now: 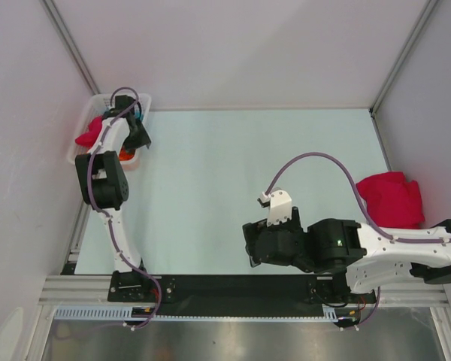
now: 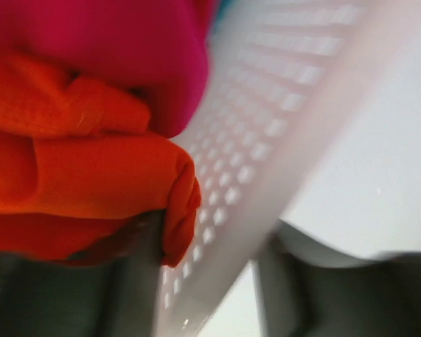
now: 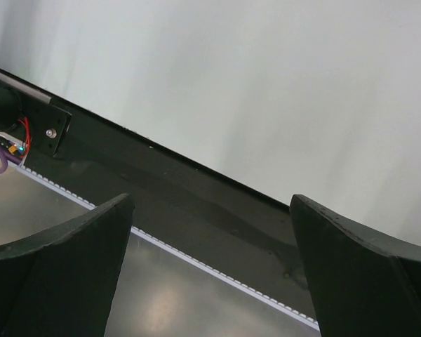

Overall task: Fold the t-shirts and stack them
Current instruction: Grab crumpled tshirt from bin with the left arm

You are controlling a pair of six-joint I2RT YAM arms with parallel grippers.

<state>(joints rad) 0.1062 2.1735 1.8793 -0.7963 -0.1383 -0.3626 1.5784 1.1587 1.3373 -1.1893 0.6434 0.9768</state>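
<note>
T-shirts (image 1: 90, 134): orange shirt (image 2: 91, 175), magenta shirt (image 2: 91, 42) bunched in basket (image 2: 266, 140); second magenta shirt (image 1: 391, 199) heaped on surface (image 1: 248, 165). I judge none folded or stacked. Left tool (image 2: 207, 281) at orange shirt, grip I cannot tell; right tool (image 3: 210, 267) spread, empty.

I count four t-shirts.
- Magenta-red shirt (image 1: 391, 197): crumpled heap, right edge of the table (image 1: 233, 173).
- Second magenta-red shirt (image 1: 90, 132), orange shirt (image 2: 91, 175), teal shirt (image 2: 222, 5): bunched together in the white basket (image 1: 99, 98), far left. The teal is barely visible.

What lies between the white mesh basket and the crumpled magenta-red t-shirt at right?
Top view: bare pale table, crossed only by the right arm and its purple cable.
</note>
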